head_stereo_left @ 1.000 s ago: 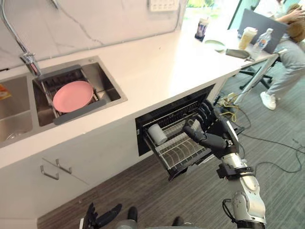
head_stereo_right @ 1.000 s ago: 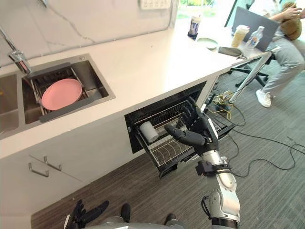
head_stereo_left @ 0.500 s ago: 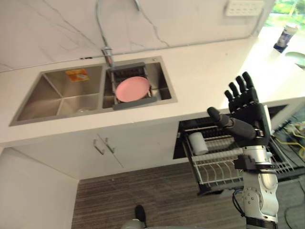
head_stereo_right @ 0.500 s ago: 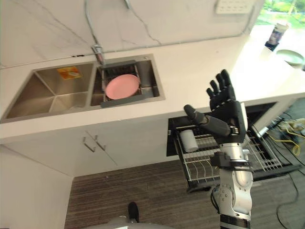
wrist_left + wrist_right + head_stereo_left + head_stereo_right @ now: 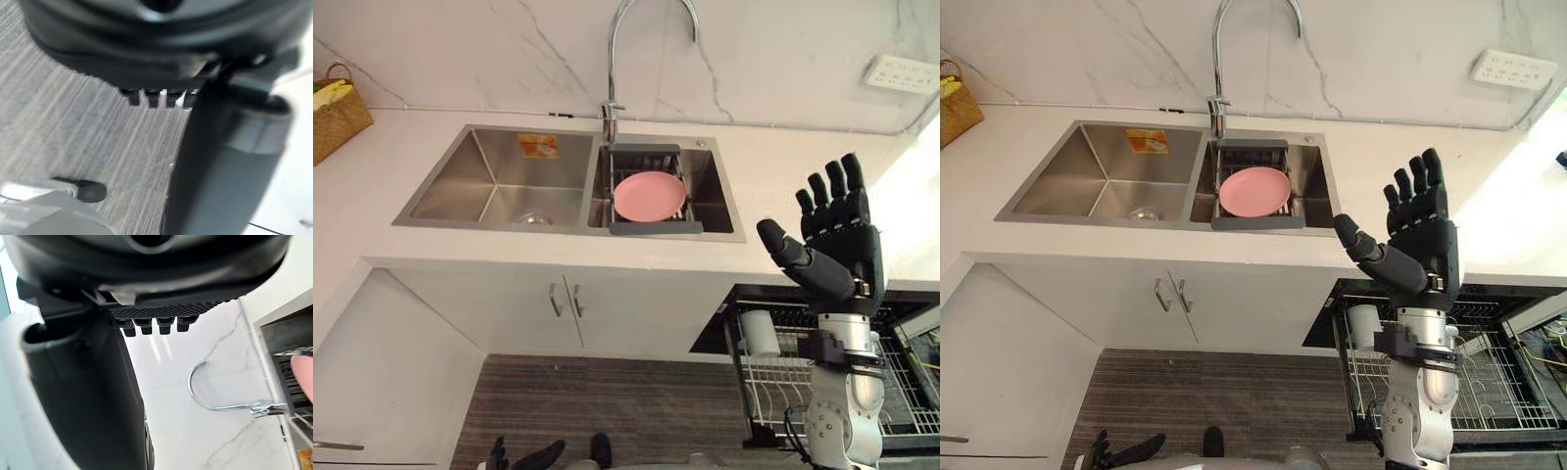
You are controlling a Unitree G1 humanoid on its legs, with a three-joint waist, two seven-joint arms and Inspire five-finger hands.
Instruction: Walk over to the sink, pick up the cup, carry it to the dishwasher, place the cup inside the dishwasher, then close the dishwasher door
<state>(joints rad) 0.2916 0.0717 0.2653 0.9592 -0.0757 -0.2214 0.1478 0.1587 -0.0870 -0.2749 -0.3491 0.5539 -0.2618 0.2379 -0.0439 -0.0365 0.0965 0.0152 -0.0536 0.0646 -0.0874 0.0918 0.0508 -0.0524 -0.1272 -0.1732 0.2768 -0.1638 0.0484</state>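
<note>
Showing straight fingers, right hand is empty; cup lies in dishwasher.

A white countertop spans the frame's middle, with a double steel sink set in it and a woven basket at upper left. A pink plate rests on a drain rack in the right basin. At lower right, a cup lies in the pulled-out dishwasher rack.

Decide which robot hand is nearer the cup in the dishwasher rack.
Right. The right robot hand is raised open, just above and right of the cup; the left robot hand hangs low, far off to its left.
</note>
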